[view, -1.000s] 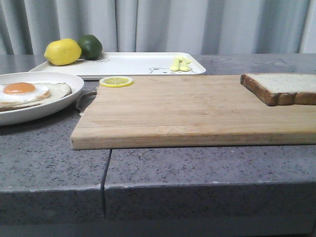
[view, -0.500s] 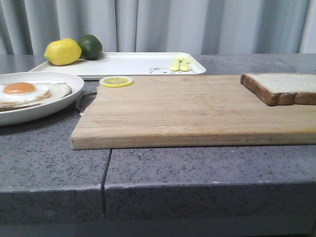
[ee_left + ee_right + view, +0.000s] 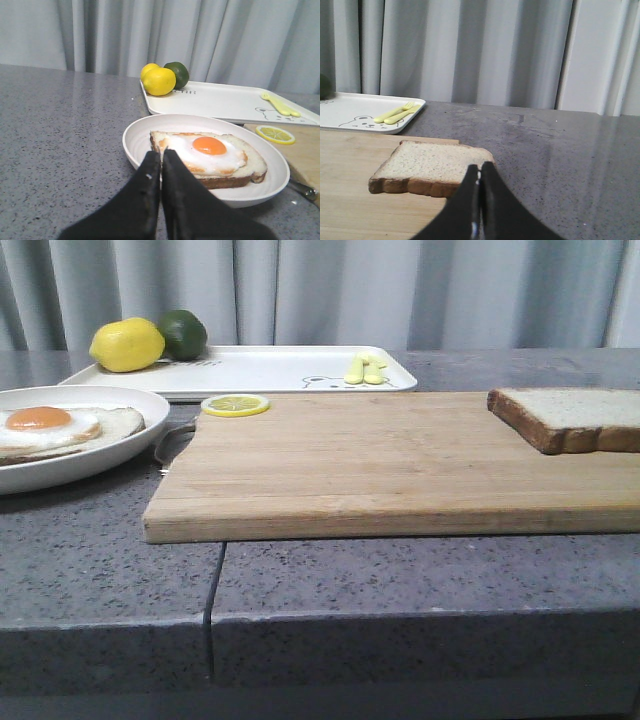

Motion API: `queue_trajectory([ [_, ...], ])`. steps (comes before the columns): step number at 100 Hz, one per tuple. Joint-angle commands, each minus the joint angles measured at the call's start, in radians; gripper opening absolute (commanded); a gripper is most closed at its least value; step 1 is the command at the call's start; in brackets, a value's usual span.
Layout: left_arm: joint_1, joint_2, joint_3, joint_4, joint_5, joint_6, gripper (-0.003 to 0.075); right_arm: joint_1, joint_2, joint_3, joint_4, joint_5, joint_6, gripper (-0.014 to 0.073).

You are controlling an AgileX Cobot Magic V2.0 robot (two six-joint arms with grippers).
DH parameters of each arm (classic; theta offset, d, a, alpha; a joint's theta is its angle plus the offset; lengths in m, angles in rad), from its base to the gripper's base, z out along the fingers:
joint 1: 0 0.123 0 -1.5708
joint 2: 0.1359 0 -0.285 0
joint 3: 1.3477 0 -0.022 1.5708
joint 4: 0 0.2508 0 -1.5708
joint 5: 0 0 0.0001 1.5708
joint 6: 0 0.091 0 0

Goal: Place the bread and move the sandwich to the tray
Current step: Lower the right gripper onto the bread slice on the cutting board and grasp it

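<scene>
Left black two-fingered gripper [image 3: 160, 161] with fingers pressed together, empty, right black two-fingered gripper [image 3: 480, 175] likewise closed, empty

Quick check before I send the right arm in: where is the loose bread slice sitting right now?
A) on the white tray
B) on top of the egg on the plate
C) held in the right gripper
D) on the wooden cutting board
D: the bread lies flat at the right end of the wooden cutting board, while the right gripper is shut with nothing in it, just short of the slice.
</scene>
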Motion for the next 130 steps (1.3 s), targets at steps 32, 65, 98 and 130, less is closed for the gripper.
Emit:
queue_trajectory([
  [32,-0.002,0.117,-0.327,-0.061,0.156,-0.009,-0.002,0.003,0.013,-0.289,0.034,0.36,0.01,-0.0067],
  [65,-0.005,0.516,-0.778,-0.066,0.539,-0.009,-0.002,0.003,0.228,-0.509,0.034,0.536,0.01,-0.0067],
  [98,-0.005,0.732,-0.95,-0.066,0.68,-0.005,-0.002,0.003,0.529,-0.749,0.034,0.745,0.01,-0.0067],
  [130,-0.005,0.784,-0.95,-0.066,0.697,-0.005,-0.0018,0.003,0.593,-0.83,0.036,0.751,0.01,-0.0064],
])
